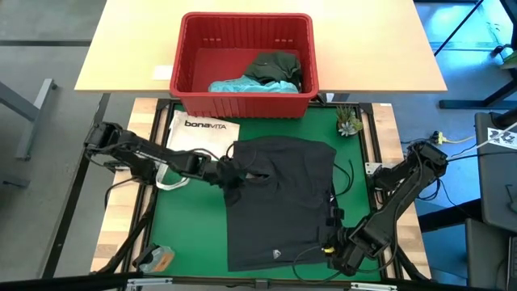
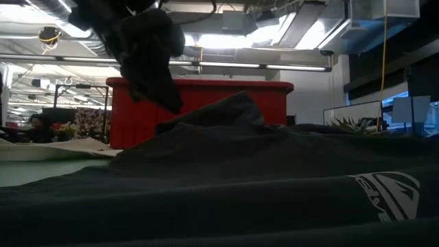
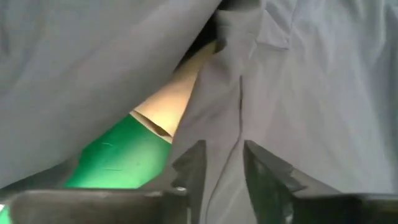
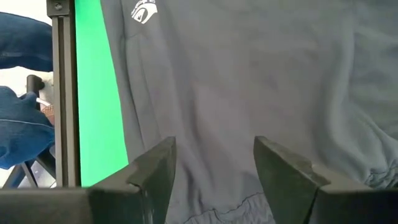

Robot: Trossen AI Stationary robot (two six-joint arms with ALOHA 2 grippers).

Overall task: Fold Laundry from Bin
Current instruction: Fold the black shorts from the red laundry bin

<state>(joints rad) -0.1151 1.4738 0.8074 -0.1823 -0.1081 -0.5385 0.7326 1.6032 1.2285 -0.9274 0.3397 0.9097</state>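
Observation:
The dark grey garment lies spread on the green mat, with its white logo near the front edge and drawstrings at its right side. My left gripper is partly open over the garment's left part. My right gripper is open, its fingers standing over the garment's near right edge; I cannot tell whether they touch it. The red bin stands on the far side of the mat and holds the turquoise garment and the dark green one. The khaki-tan garment is out of view. My left gripper has no fold of the dark grey garment between its two fingers. It comes from the table's left. Part of the cloth is raised off the mat, while the rest of the garment lies flat.
The white bonaVITA tote lies on the mat left of the garment, under my left arm. A small plant stands at the mat's far right corner. A small object lies at the near left. A person's jeans-clad legs show beyond the table's front edge.

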